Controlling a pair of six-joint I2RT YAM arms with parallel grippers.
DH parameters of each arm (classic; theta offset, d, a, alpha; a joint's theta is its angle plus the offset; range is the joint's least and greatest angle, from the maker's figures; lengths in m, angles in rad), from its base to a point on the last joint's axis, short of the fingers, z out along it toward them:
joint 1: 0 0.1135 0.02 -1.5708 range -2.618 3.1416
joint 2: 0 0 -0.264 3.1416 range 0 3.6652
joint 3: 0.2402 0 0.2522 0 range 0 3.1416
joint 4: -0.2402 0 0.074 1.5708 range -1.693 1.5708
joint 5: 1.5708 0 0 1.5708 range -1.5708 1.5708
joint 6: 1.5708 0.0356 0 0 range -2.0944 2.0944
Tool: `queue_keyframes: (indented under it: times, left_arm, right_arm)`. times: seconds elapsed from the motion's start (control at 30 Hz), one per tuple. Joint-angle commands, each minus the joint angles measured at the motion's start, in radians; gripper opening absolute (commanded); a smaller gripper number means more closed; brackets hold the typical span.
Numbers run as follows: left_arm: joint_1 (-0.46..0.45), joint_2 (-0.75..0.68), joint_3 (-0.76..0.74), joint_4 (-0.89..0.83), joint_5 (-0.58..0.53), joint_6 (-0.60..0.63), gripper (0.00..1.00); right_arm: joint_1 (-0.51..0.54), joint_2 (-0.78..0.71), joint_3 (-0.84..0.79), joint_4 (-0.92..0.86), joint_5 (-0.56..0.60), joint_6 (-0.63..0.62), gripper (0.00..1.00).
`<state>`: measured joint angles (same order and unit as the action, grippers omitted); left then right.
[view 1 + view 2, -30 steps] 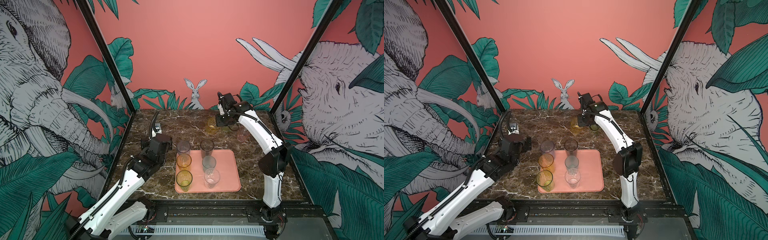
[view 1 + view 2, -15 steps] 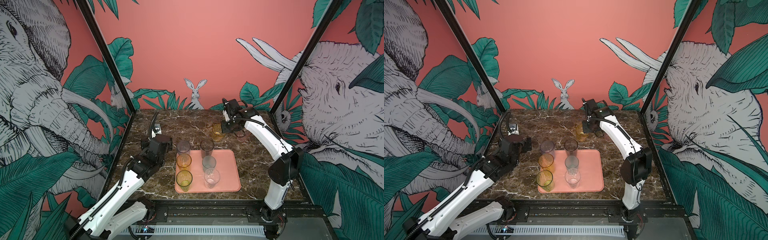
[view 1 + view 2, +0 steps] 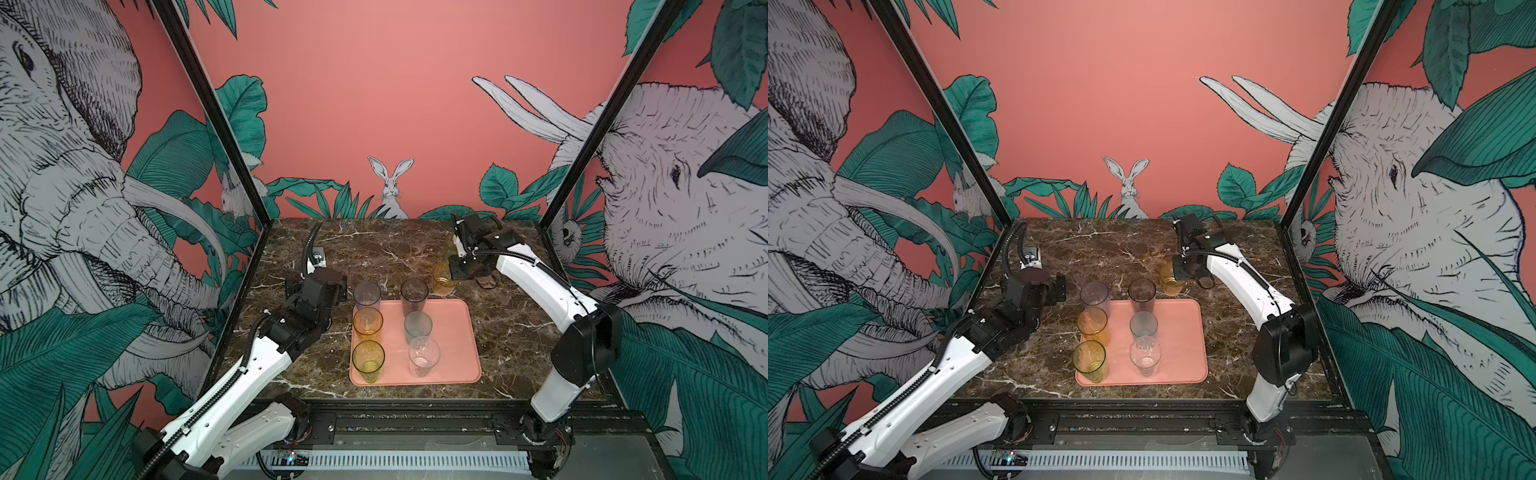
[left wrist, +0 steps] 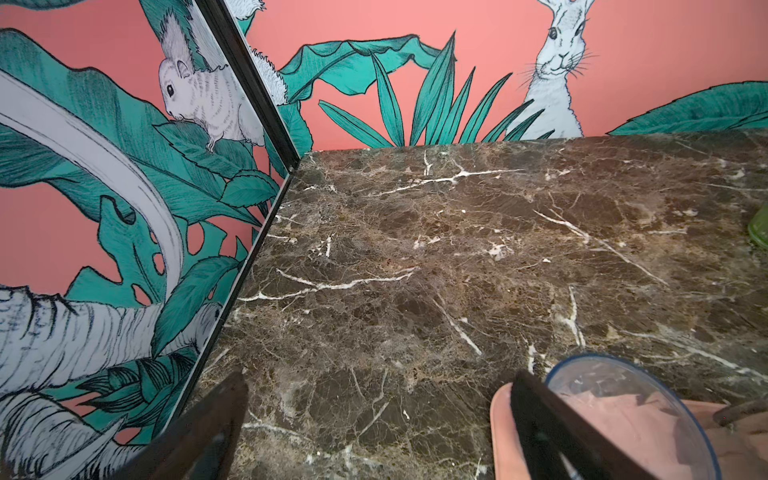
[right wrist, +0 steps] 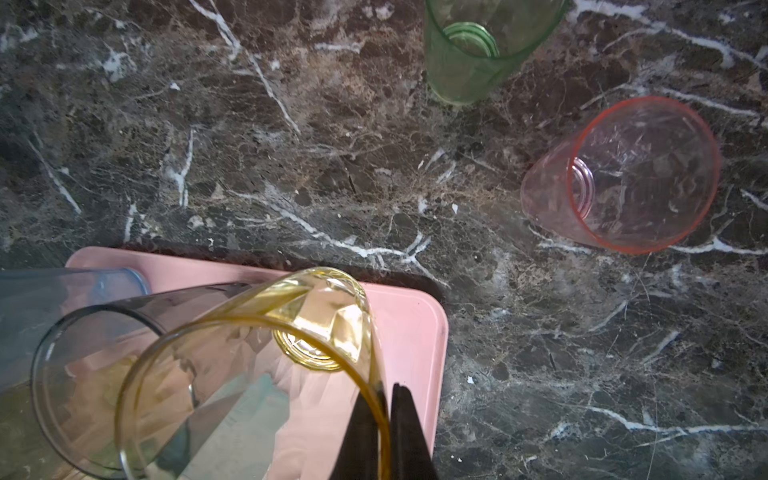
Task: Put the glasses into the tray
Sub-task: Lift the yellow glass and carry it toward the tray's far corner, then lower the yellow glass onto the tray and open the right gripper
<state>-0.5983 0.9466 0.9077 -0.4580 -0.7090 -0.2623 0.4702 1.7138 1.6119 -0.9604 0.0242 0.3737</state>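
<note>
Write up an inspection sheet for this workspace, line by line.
Surface: brown marble table, no spill seen.
Job's things: tray holds six glasses, upright, in two columns; green glass and pink glass on the table beyond it.
Clutter: nothing seen.
Grippers: left gripper open, empty, beside the tray's corner; right gripper shut on the amber glass rim, above the tray's far corner.
Cables: black conduit along the left arm; black cable along the right arm.
Surroundings: jungle mural walls with rabbit; black frame posts.

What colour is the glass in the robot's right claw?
Translucent amber-yellow. The right wrist view shows the glass best, its rim pinched by the right claw.
</note>
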Motion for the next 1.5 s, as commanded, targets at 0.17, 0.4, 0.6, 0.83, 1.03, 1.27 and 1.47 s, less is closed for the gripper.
queue_keyframes:
  times: [0.17, 0.4, 0.6, 0.83, 1.03, 1.27, 1.47]
  left_arm:
    - [0.005, 0.007, 0.009, 0.024, 0.015, -0.012, 0.99]
    - [0.005, 0.018, 0.007, 0.028, 0.023, -0.018, 0.99]
    - [0.005, 0.024, 0.004, 0.03, 0.024, -0.021, 0.99]
    - [0.006, 0.027, -0.004, 0.032, 0.025, -0.02, 0.99]
    - [0.006, 0.035, -0.006, 0.036, 0.026, -0.017, 0.99]
    - [0.005, 0.044, -0.006, 0.041, 0.026, -0.017, 0.99]
    - [0.005, 0.047, -0.005, 0.042, 0.031, -0.017, 0.99]
  right_arm:
    - [-0.006, -0.077, -0.108, 0.062, 0.01, 0.02, 0.0]
    - [-0.006, -0.104, -0.205, 0.11, 0.021, 0.034, 0.0]
    - [-0.009, -0.14, -0.262, 0.145, 0.031, 0.043, 0.0]
    - [-0.015, -0.14, -0.293, 0.181, 0.034, 0.05, 0.0]
    - [-0.023, -0.125, -0.332, 0.189, 0.041, 0.048, 0.0]
    - [-0.036, -0.12, -0.355, 0.198, 0.041, 0.049, 0.0]
    - [-0.044, -0.12, -0.374, 0.218, 0.031, 0.051, 0.0]
